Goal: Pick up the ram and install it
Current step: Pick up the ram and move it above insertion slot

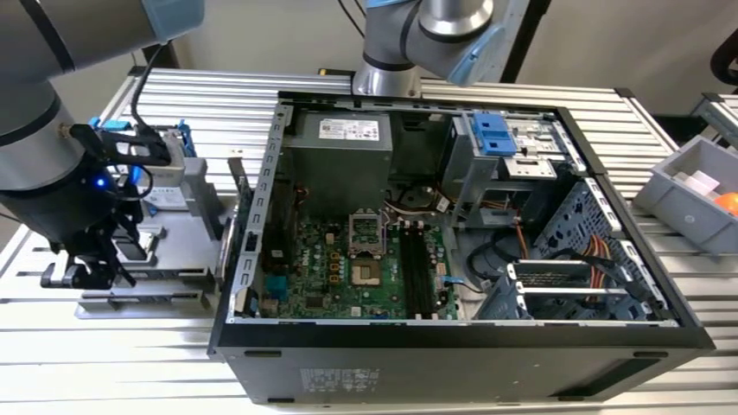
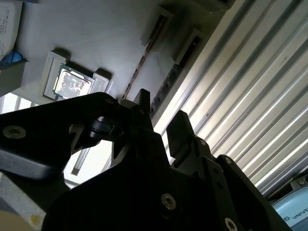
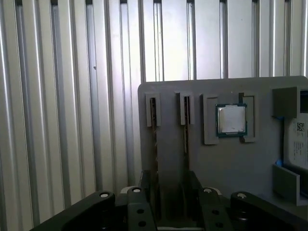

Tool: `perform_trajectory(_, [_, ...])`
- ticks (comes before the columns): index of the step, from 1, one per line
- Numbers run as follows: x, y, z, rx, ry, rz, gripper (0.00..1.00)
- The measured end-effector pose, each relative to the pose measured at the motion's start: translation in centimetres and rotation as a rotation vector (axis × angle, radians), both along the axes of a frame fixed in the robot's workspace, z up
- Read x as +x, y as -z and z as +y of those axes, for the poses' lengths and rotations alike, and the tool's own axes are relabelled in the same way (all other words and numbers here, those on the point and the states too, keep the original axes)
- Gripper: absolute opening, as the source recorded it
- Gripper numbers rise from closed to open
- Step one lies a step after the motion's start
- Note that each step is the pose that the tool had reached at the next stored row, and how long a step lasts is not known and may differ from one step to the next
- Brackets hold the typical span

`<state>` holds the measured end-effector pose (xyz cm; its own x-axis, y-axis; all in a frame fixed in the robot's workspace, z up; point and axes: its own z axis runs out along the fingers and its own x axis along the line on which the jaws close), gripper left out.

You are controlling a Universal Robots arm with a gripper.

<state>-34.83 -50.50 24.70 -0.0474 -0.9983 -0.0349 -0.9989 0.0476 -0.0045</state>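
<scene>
- Hand [image 3: 171,185]: fingers apart, gripping nothing. It hangs low over one end of the gray fixture [image 3: 231,168], at the exterior view's left of the PC case [image 1: 461,346].
- Ram [image 3: 154,144]: stands on its long edge in a fixture slot and shows as a thin dark line in both wrist views.
- Long axis: runs along the slot, parallel to the slats of the desk [image 1: 461,86]. One end points toward the hand, the other toward the fixture's far edge. The flat faces point sideways.
- Second slot [image 3: 186,139]: just beside the ram and parallel to it, with a similar thin edge in it. The fingertips straddle this area, but which slot they line up with cannot be told.
- Processor chip [image 3: 231,119]: sits in its own pocket past the second slot, apart from the ram.
- Hard drive [image 3: 301,139]: in a blue frame, further along the fixture.
- Obstructions: the case's side wall stands between the fixture and the motherboard [image 1: 346,268]. The arm [image 1: 34,173] covers part of the fixture in the exterior view.
- Gray bin [image 1: 692,190]: on the desk at the exterior view's right, well apart from the fixture.
</scene>
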Motion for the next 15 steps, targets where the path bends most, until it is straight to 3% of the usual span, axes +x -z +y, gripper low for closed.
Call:
perform_trajectory(7, [-0.01,1.09,0.0,-0.0003,-0.006,0.0051,1.0])
perform_trajectory(15, [-0.01,2.19,-0.01,-0.0003,-0.019,0.0048,1.0])
